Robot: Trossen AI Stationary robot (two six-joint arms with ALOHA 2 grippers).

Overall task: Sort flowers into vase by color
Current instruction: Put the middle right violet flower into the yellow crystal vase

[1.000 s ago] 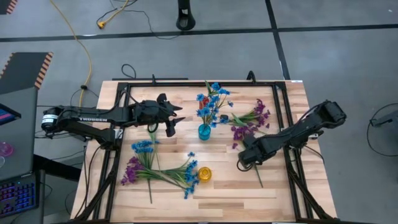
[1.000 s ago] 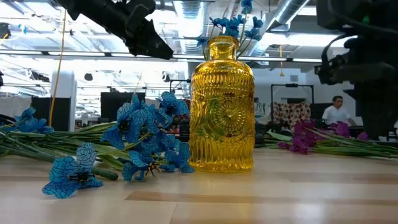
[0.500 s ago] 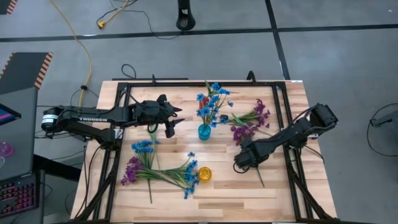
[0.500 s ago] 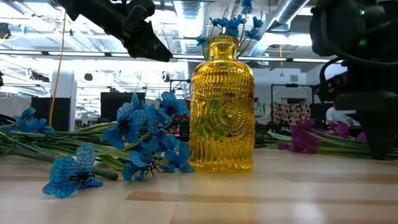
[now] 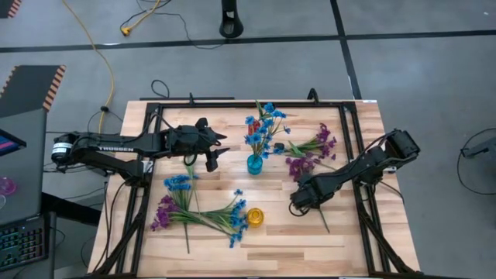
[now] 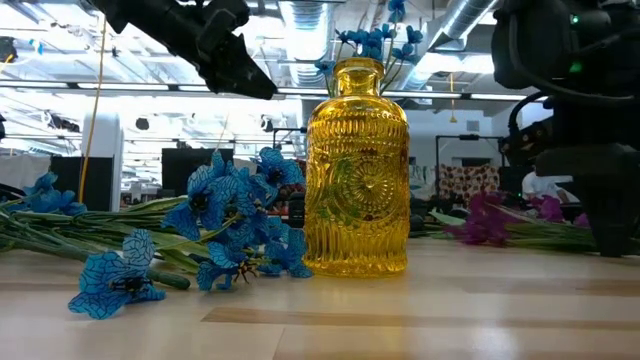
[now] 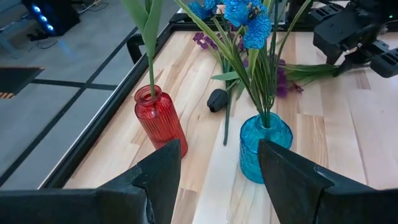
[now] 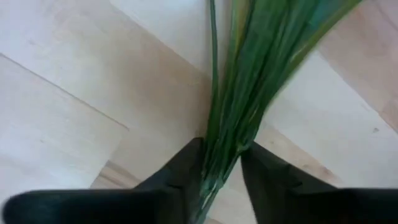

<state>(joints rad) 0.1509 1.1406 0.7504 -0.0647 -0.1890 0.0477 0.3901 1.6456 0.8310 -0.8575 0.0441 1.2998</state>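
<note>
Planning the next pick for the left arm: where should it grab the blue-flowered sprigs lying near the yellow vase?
Grip the bare green stems, not the blue blooms. The sprigs lie flat on the table, so come straight down from above with the fingers straddling the stems crosswise, away from the yellow vase. The stems overlap, so singling one out may be hard.

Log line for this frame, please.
right gripper: closing around purple flower stems on table | left gripper: open, hovering near blue vase | yellow vase: empty

hidden: right tool (image 5: 301,200) tips under own wrist | cut off: green stems (image 8: 261,74), blooms unseen
</note>
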